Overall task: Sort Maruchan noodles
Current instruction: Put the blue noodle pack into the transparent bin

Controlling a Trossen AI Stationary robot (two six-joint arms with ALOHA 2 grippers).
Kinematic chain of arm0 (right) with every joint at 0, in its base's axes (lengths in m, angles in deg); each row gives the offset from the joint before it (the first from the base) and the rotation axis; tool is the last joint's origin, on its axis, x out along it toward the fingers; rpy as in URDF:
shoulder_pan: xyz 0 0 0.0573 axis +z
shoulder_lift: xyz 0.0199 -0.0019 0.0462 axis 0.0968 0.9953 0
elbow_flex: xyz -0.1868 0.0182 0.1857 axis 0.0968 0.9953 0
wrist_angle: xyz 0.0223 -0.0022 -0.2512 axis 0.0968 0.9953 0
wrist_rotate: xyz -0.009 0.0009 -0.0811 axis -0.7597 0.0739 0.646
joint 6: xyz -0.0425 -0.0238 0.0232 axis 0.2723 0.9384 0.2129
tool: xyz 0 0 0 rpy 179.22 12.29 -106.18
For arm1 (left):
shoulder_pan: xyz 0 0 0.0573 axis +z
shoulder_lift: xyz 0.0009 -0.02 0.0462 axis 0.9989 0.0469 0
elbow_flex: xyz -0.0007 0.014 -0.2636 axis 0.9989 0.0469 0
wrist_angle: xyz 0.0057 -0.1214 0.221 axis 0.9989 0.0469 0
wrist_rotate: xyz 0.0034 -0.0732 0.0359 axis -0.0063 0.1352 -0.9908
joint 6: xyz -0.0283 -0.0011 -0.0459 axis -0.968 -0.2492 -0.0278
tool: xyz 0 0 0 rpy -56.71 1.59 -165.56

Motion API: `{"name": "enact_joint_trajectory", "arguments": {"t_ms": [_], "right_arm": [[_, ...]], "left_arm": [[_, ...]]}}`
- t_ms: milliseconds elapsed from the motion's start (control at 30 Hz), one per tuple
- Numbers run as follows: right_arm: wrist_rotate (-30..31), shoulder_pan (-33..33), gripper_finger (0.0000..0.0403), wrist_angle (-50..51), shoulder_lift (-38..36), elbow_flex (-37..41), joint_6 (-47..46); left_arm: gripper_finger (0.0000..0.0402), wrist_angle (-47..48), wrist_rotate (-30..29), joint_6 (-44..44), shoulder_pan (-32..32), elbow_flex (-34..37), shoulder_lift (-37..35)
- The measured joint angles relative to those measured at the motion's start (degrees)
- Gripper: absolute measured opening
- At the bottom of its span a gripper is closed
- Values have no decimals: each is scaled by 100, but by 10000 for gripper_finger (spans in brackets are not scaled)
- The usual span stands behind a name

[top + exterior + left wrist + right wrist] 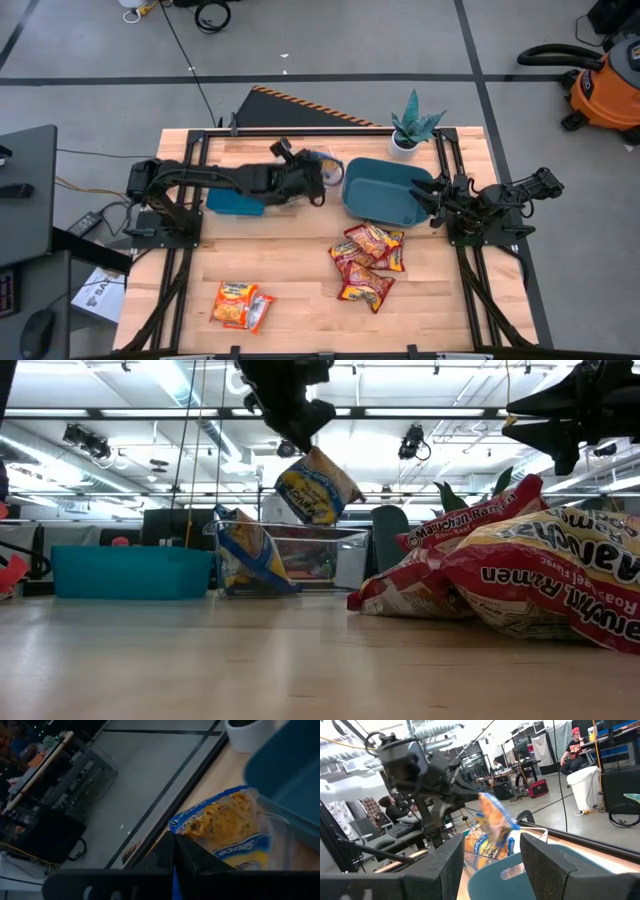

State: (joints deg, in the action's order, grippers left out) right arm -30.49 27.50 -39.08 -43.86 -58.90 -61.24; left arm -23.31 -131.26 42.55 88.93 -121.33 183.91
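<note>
My left gripper [320, 176] hangs over the table's far middle, shut on a blue-and-yellow noodle packet [316, 486]. Below it stands a clear plastic tray [345, 538], with another blue-and-yellow packet [245, 552] leaning on its wall. Several red-and-yellow packets [366, 262] lie piled on the table right of centre. Orange-and-yellow packets [241, 305] lie near the front left. My right gripper [430, 197] is open and empty, raised at the right rim of the large teal bin [383, 190]. My left gripper pinches the packet's upper end [306, 456] between its two fingers, which come from above, tilted well over to the side. In the left wrist view the fingers [186, 856] close on the packet's near end [197, 840]. The packet hangs tilted below the fingers, clear of the tray.
A smaller teal bin [235, 204] stands under the left arm. A potted plant [407, 138] stands at the far edge behind the large bin. Bare wood lies at the table's front middle. People sit in the room beyond the table.
</note>
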Motion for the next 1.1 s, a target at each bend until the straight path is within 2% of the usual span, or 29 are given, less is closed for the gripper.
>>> {"name": "enact_joint_trajectory", "arguments": {"t_ms": [133, 433, 600, 733, 900, 1100], "right_arm": [[0, 1, 199, -18, -2, 1, 0], [2, 0, 199, -18, -2, 1, 0], [2, 1, 199, -18, 1, -2, 0], [2, 0, 199, -18, 1, 0, 0], [11, -2, 199, -28, 1, 1, 0], [-82, -1, 199, -67, -2, -2, 0]], "left_arm": [[10, -28, 660, -48, 436, 0, 0], [10, 318, 3020, -995, 1270, 7, 57], [11, 776, 3675, -1593, 1586, 11, 125], [11, 722, 4430, -1842, 1796, 212, 218], [11, 604, 5080, -1993, 1933, 502, 341], [11, 742, 5217, -1902, 1896, 546, 433]]}}
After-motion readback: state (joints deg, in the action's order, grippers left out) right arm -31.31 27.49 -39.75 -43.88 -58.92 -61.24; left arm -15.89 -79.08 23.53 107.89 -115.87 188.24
